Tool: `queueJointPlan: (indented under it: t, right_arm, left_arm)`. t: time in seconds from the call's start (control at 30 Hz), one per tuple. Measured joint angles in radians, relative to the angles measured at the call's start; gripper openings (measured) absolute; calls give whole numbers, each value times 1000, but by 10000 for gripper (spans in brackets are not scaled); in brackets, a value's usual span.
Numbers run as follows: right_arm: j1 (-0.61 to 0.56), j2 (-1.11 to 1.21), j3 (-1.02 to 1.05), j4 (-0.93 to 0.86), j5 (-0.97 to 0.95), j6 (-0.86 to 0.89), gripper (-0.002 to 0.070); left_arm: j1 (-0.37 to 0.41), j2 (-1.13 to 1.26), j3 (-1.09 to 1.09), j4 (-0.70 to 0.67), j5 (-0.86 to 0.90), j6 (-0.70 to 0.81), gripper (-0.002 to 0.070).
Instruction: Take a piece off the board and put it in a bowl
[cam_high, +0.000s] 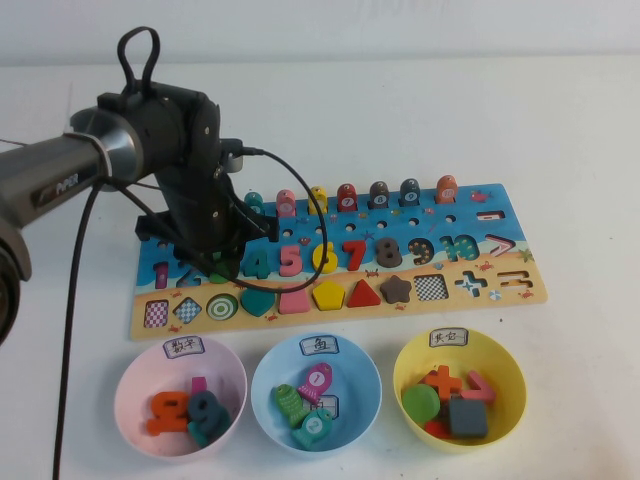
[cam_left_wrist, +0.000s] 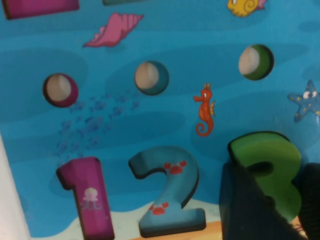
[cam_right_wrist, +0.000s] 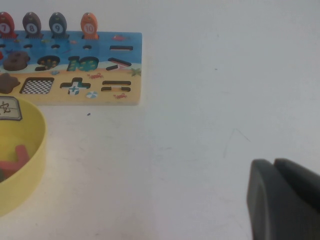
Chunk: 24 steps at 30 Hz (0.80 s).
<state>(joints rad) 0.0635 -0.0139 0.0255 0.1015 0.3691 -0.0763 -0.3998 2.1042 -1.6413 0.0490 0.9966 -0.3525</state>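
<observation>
Risk: the green 3 (cam_left_wrist: 267, 167) sits in its recess on the board (cam_high: 420, 255); an off-centre pinch may let it slip short of the pink bowl (cam_high: 135, 375). The left gripper (cam_left_wrist: 265, 200) brackets the 3; firm closure cannot be told. Right gripper (cam_right_wrist: 272, 197) hovers closed, empty, over bare tabletop (cam_right_wrist: 200, 125).

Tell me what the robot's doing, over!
Left pincer down on the board, shut on green 3. Right pincer parked, shut. Pink bowl unblocked.

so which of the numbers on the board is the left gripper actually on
The green 3: the left gripper has a dark finger on each side of it. The magenta 1 and blue 2 beside it are empty recesses.
</observation>
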Motion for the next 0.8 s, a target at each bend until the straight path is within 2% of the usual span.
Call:
queueJointPlan:
  t: [0.17,0.63,0.8]
  right_arm:
    - [0,0,0,0,0,0,-17]
    - [0,0,0,0,0,0,-17]
    - [0,0,0,0,0,0,-17]
  left_arm:
    - [0,3,-15,-2,19,2,191]
    - [0,1,-211,1,212,85,190]
    - [-49,-75,-147,72,219,95,190]
